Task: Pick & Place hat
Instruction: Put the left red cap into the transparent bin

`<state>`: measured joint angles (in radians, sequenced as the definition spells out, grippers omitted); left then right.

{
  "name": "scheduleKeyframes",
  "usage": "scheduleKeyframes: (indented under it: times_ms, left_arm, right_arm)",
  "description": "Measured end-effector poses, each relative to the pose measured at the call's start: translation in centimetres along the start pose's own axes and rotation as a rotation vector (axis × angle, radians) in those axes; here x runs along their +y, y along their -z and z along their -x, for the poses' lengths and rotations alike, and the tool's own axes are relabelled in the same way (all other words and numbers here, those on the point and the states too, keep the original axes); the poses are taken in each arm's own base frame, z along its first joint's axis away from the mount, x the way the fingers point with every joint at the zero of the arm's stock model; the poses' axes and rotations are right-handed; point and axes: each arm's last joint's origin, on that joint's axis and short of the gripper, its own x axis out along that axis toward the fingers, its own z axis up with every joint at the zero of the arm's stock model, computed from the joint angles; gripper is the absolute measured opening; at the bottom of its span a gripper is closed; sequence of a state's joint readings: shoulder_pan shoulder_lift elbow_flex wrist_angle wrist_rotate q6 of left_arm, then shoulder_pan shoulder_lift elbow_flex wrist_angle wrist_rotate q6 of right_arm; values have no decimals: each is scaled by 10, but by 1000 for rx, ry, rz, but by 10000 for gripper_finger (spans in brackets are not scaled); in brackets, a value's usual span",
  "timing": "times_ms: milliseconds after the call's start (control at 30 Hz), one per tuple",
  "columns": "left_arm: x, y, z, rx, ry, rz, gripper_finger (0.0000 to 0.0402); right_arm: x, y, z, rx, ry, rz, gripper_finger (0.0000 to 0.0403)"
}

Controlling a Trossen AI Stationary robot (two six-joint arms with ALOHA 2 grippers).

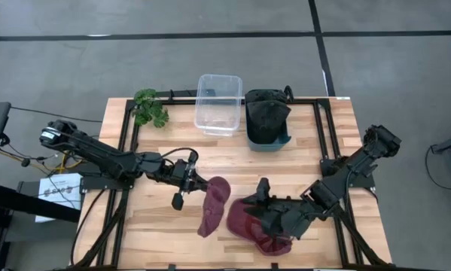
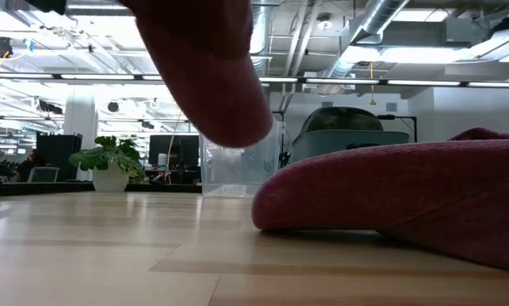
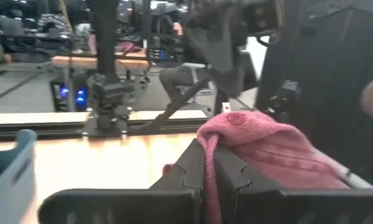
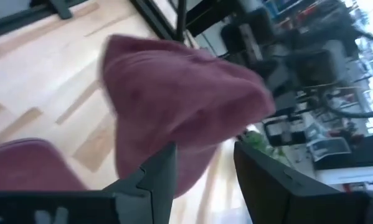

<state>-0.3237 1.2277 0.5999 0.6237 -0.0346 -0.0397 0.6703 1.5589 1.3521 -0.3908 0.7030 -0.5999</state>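
My left gripper (image 1: 199,184) is shut on a maroon knit hat (image 1: 212,205) near the table's middle. In the low view this hat (image 2: 212,76) hangs from above, clear of the wood. A second maroon hat (image 1: 244,220) lies flat on the table toward the near right, also in the low view (image 2: 407,200). My right gripper (image 1: 264,197) is open above that second hat. In the right wrist view its fingers (image 4: 205,158) point at the hanging hat (image 4: 180,106) without touching it. My left gripper (image 3: 208,158) pinches a bunched fold of the hat's edge (image 3: 209,146) between its two fingers. The fingers come in level from the table's left. The hat's body (image 3: 267,149) bulges beyond the fingers and droops below them, lifted clear of the table.
At the far edge stand a clear plastic bin (image 1: 219,103) and a teal bin (image 1: 268,137) holding dark hats (image 1: 266,113). A small green plant (image 1: 150,107) sits at the far left corner. Bare wood lies on the near left of the table (image 1: 142,233).
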Motion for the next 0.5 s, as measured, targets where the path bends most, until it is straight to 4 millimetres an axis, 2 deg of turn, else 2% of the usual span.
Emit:
scheduleKeyframes:
  times_ms: [333, 500]
  left_arm:
    - [-4, 10, -12, -29, 32, 42, 10]
    - [-4, 17, -21, -65, 58, 46, 10]
  right_arm:
    - [-15, 7, -15, -49, -48, 63, 150]
    - [-17, 9, -17, -49, -48, 168, 150]
